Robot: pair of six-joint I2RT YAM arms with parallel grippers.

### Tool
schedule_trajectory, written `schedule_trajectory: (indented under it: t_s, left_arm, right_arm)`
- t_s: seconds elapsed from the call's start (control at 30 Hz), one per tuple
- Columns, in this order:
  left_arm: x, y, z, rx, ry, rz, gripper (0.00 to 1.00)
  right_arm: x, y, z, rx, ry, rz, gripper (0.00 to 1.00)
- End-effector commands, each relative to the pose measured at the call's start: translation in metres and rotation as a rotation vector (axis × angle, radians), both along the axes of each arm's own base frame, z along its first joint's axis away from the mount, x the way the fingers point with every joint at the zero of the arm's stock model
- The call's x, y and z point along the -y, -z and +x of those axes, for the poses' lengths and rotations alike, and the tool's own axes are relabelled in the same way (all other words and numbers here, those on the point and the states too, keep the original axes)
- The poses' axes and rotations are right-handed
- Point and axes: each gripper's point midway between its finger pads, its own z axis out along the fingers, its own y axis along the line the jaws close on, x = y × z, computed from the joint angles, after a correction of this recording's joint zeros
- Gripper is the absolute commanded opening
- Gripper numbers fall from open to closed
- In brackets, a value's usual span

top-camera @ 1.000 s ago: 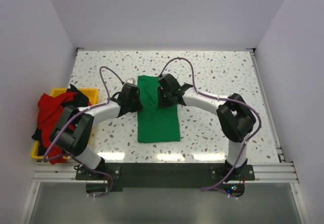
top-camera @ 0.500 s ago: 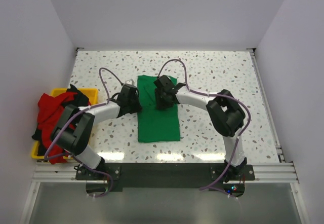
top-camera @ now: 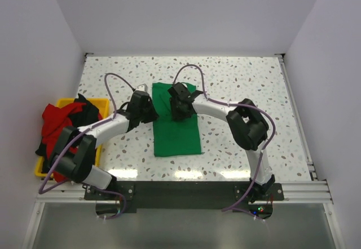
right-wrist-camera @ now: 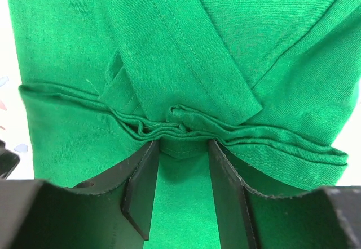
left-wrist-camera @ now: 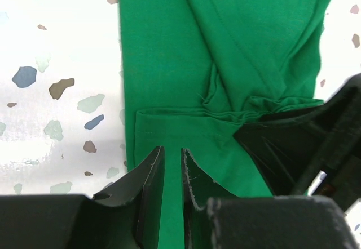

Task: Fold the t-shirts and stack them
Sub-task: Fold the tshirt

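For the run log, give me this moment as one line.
stage: folding green t-shirt | left gripper: nearly shut over shirt's left edge | right gripper: open at bunched fold | red and black shirts: in yellow bin

In the top view, both grippers cover the middle of the green t-shirt, while red and black shirts hide most of the yellow bin at left.

White arms, black joints, purple cables

Green t-shirt, speckled white table, yellow bin, black fingers
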Motion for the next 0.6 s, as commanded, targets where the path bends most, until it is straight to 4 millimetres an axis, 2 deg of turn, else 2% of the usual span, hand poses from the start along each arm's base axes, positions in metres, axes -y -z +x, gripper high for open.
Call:
schedule_trajectory:
  t_s: [0.0, 0.2, 0.3, 0.33, 0.43, 0.53, 0.57]
  left_arm:
    - [0.001, -0.026, 0.007, 0.068, 0.022, -0.02, 0.22]
    - [0.0, -0.041, 0.001, 0.089, 0.023, -0.038, 0.22]
    - [0.001, -0.045, -0.004, 0.091, 0.032, -0.056, 0.23]
    - [0.002, -0.046, -0.005, 0.091, 0.035, -0.063, 0.23]
    - [0.004, -0.042, -0.016, 0.073, 0.053, -0.089, 0.23]
    - [0.004, -0.038, -0.028, 0.056, 0.065, -0.107, 0.25]
    - [0.003, -0.037, -0.035, 0.051, 0.074, -0.116, 0.26]
  right_arm:
    - [0.025, 0.038, -0.011, -0.065, 0.006, -0.146, 0.46]
    - [0.026, 0.044, -0.015, -0.088, -0.001, -0.164, 0.47]
    - [0.022, 0.033, -0.014, -0.075, -0.009, -0.141, 0.51]
    - [0.019, 0.027, -0.014, -0.068, -0.013, -0.127, 0.52]
    - [0.007, -0.012, -0.009, -0.021, -0.039, -0.051, 0.59]
    - [0.001, -0.04, -0.006, 0.005, -0.049, 0.01, 0.64]
    - [-0.001, -0.06, -0.005, 0.031, -0.053, 0.044, 0.65]
